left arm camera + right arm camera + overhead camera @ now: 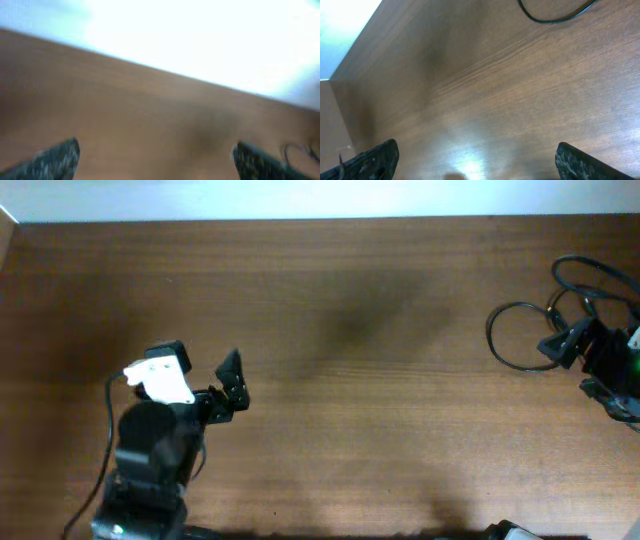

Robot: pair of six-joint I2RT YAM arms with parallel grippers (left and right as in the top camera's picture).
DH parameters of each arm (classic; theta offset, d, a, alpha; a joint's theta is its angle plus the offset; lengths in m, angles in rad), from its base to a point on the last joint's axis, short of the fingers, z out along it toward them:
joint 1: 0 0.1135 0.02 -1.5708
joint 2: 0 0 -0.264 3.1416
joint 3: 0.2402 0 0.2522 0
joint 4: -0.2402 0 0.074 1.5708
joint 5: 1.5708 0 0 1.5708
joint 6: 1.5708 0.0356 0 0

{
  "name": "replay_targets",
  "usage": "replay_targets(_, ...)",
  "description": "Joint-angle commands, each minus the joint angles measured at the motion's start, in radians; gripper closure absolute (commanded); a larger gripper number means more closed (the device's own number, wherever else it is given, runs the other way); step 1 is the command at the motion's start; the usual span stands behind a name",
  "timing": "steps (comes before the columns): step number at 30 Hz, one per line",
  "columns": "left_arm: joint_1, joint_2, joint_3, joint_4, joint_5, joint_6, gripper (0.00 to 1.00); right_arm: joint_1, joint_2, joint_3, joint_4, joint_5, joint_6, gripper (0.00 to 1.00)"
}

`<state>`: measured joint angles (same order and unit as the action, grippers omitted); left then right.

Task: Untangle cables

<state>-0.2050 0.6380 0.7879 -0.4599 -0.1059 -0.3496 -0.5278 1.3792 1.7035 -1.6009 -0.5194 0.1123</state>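
Overhead: thin black cables (490, 332) lie in loose loops; left tool (155, 150) and right tool (476, 148) gape empty.

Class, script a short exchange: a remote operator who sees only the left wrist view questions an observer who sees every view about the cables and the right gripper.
Operator: I see mostly blurred table. Where are the cables?
Observer: Overhead, the cables lie in loose loops by the table's right edge, beside the right arm.
Operator: Is the right gripper holding them?
Observer: No. The right gripper is open and empty; a cable loop lies ahead of it.
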Motion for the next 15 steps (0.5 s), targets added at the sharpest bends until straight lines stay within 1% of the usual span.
replay_targets(1,0.006,-0.175,-0.259,0.255,0.044,-0.005,0.01,-0.001,0.002,0.002,0.0,0.008,-0.001,0.01)
replay_targets(2,0.006,-0.246,-0.352,0.349,0.051,-0.005,0.01,-0.001,0.002,0.002,0.0,0.008,-0.001,0.01)
replay_targets(3,0.006,-0.291,-0.413,0.412,0.051,-0.005,0.01,-0.001,0.002,0.002,0.0,0.008,-0.001,0.01)
replay_targets(5,0.006,-0.377,-0.517,0.535,0.051,-0.004,0.01,-0.001,0.002,0.002,0.0,0.008,-0.001,0.01)
replay_targets(6,0.006,-0.407,-0.546,0.57,0.051,-0.001,0.01,-0.001,0.002,0.002,0.0,0.008,-0.001,0.01)
replay_targets(9,0.006,-0.509,-0.612,0.628,0.045,0.007,0.01,-0.001,0.002,0.002,0.0,0.008,-0.001,0.01)
replay_targets(11,0.01,-0.569,-0.631,0.627,0.031,0.01,0.01,-0.001,0.002,0.002,0.0,0.008,-0.001,0.01)
replay_targets(12,0.017,-0.615,-0.644,0.628,0.03,0.034,0.01,-0.001,0.002,0.002,0.0,0.008,-0.001,0.01)
replay_targets(15,0.03,-0.633,-0.675,0.687,0.028,0.087,0.01,-0.001,0.002,0.002,0.0,0.008,-0.001,0.01)
